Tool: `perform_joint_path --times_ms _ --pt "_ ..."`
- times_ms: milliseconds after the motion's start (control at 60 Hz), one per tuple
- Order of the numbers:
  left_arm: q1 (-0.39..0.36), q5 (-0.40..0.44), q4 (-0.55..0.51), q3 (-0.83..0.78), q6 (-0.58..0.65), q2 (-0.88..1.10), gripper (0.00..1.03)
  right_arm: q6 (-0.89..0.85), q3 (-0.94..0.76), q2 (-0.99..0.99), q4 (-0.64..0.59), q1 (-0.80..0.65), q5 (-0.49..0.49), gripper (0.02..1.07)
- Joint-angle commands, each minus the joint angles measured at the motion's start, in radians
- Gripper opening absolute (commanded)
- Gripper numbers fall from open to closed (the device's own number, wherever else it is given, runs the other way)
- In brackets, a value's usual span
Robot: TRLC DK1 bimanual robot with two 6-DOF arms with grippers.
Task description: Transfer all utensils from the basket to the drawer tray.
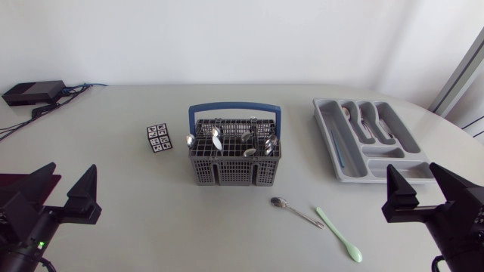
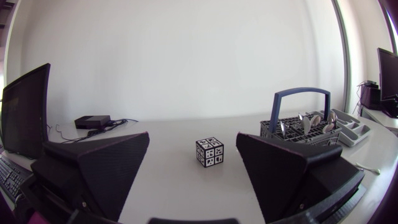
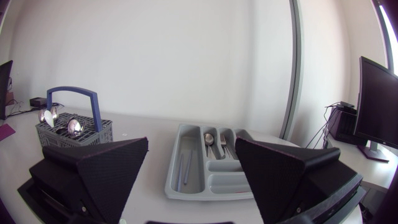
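A grey cutlery basket (image 1: pixel 234 161) with a blue handle stands mid-table, holding several upright spoons (image 1: pixel 217 137). The grey drawer tray (image 1: pixel 369 139) lies at the right with a spoon and a fork (image 1: pixel 368 118) in its slots. A metal spoon (image 1: pixel 295 211) and a light green spoon (image 1: pixel 339 233) lie on the table in front of the basket. My left gripper (image 1: pixel 66 189) is open at the near left, far from the basket (image 2: pixel 297 124). My right gripper (image 1: pixel 425 185) is open at the near right, just in front of the tray (image 3: pixel 210 163).
A small black-and-white patterned cube (image 1: pixel 158 138) sits left of the basket, also ahead of my left gripper (image 2: pixel 210 152). A black box (image 1: pixel 32 92) with cables rests at the table's far left corner.
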Motion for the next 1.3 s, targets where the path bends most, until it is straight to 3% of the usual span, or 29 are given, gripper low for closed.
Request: perform_joint_path --times_ms 0,350,667,883,1067,1283 --pt "0.001 -0.002 -0.012 -0.038 -0.029 -0.008 0.99 0.022 -0.021 -0.006 -0.008 0.005 -0.004 1.03" --pt "0.003 -0.042 -0.003 -0.036 -0.011 -0.01 0.99 0.016 -0.021 -0.007 -0.005 0.005 -0.003 1.03" --pt "0.017 -0.044 -0.017 0.07 -0.009 0.01 0.97 0.026 0.027 -0.001 0.001 0.04 0.024 1.03" --pt "0.009 -0.044 -0.06 0.222 -0.023 0.196 0.96 0.037 0.1 0.092 0.021 0.078 0.042 1.03" --pt "0.0 -0.054 -0.104 0.367 -0.095 0.404 0.93 0.078 0.234 0.324 0.011 0.095 0.044 1.03" --pt "-0.042 -0.064 -0.259 0.547 -0.091 0.677 0.93 0.121 0.459 0.597 -0.186 0.179 0.045 1.02"
